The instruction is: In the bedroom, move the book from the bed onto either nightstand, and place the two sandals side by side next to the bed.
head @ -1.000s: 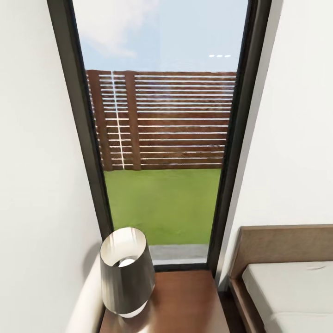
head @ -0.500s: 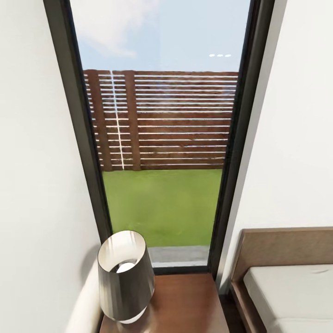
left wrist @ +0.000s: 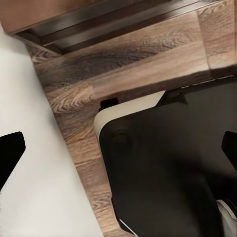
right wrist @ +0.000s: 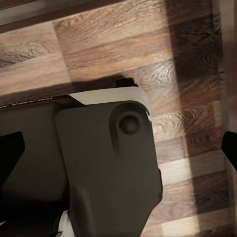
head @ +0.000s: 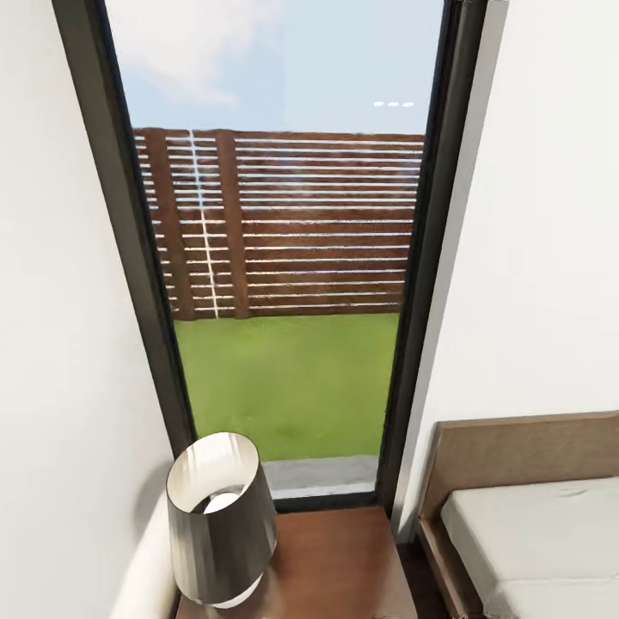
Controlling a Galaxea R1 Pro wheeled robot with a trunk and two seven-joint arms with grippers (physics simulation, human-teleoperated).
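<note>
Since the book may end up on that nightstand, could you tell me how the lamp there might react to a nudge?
The lamp looks unlikely to tip: its shade narrows upward from a wider bottom. It probably slides easily on the smooth nightstand top.

bed point(head: 524, 533): cut off right, bottom | nightstand point(head: 335, 567): front cut off | lamp point(head: 219, 533): base mostly hidden by shade

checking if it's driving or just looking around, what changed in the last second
The whole head view slid left and slightly down, so the camera moved, not the things. Lamp sits on the nightstand by the window, bed beside it, all unmoved. Nothing grasped or released.
</note>
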